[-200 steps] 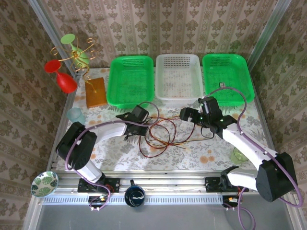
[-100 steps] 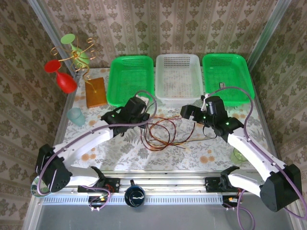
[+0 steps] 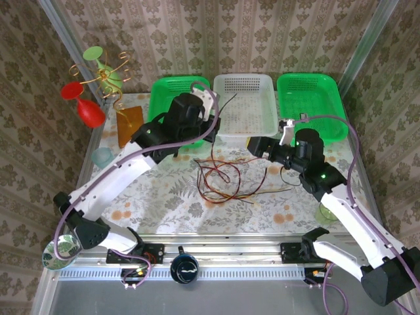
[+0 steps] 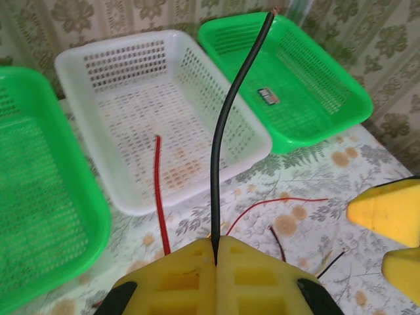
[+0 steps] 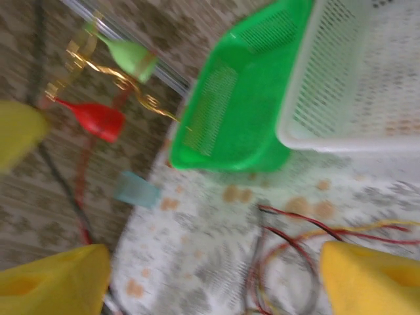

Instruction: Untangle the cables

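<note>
The cables (image 3: 223,178) lie as a loose tangle of red-orange, black and yellow-olive loops on the floral table, between the two arms. My left gripper (image 3: 209,105) is raised over the seam between the left green basket and the white basket. It is shut on a black cable (image 4: 226,111), whose free end sticks up from the closed yellow jaws (image 4: 215,248). A red cable (image 4: 158,193) hangs beside it. My right gripper (image 3: 257,146) hovers right of the tangle. In the blurred right wrist view its gripper (image 5: 213,279) is open, with the cables (image 5: 295,252) on the table below it.
Three baskets line the back: green (image 3: 178,111), white (image 3: 244,105) and green (image 3: 311,106) with a small dark item. At the back left are a wire stand with red and green glasses (image 3: 92,85) and a wooden block (image 3: 130,126). A teal cup (image 3: 102,157) stands left, a green cup (image 3: 326,213) right.
My left arm has risen and swung back toward the baskets, pulling the black cable up out of the tangle. The right arm has risen too, and the loops on the table have moved.
</note>
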You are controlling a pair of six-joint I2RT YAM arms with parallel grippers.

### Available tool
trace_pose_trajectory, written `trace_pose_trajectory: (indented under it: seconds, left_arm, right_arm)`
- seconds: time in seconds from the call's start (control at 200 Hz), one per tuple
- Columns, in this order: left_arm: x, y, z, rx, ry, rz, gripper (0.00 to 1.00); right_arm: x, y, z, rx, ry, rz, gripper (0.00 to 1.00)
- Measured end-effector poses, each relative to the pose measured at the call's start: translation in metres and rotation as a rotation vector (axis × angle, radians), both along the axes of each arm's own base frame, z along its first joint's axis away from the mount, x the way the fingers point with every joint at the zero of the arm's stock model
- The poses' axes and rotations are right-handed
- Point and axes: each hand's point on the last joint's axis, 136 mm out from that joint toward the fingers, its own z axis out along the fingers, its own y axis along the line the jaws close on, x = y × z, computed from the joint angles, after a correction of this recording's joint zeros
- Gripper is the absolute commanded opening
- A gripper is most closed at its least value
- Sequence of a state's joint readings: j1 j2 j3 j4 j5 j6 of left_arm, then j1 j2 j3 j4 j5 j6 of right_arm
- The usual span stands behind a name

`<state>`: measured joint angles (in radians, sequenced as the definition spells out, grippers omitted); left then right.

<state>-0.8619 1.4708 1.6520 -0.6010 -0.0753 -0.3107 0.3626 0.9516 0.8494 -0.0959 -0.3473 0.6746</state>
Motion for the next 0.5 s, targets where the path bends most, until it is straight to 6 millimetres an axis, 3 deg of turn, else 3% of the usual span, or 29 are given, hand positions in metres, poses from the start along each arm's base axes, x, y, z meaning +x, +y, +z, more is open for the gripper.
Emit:
trace_pose_trajectory:
  seconds: [0.09,0.185,0.5]
  left_arm:
    - [0.007,-0.013,0.004,-0.017,0.004,-0.031,0.0]
    - [0.015,-0.022,0.007,-0.03,0.011,-0.06,0.0]
    - [0.022,-0.027,0.018,-0.094,0.027,-0.127,0.0]
  right_arm:
    - [0.01,0.005,0.028,0.109,-0.046,-0.002,0.78]
    - [0.027,0.009,0.043,0.215,-0.029,0.001,0.75]
    - [0.09,0.019,0.042,0.47,0.154,0.024,0.71]
